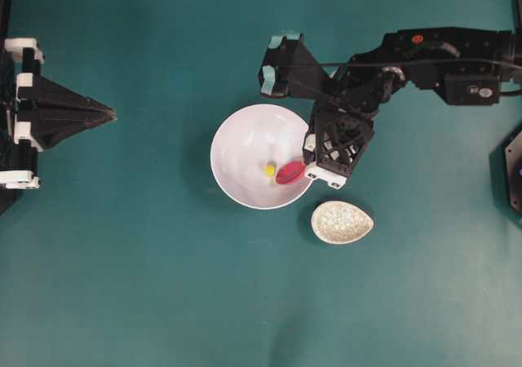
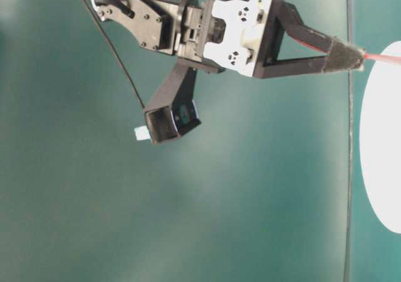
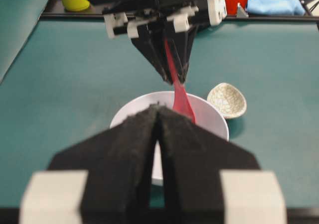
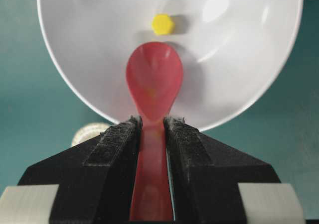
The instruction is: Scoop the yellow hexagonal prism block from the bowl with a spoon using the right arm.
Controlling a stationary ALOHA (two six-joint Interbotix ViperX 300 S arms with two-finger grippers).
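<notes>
The right gripper is clamped on the handle of the pink-red spoon, whose scoop lies inside the white bowl with the yellow hexagonal block just beyond its tip. The left gripper hangs well apart, jaws pressed together on nothing, and a speckled egg-shaped dish sits just beside the bowl

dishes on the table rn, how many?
2. The white bowl sits mid-table with the block and spoon inside; the small speckled dish lies apart, just off the bowl's lower right in the overhead view. None appear hidden.
</notes>
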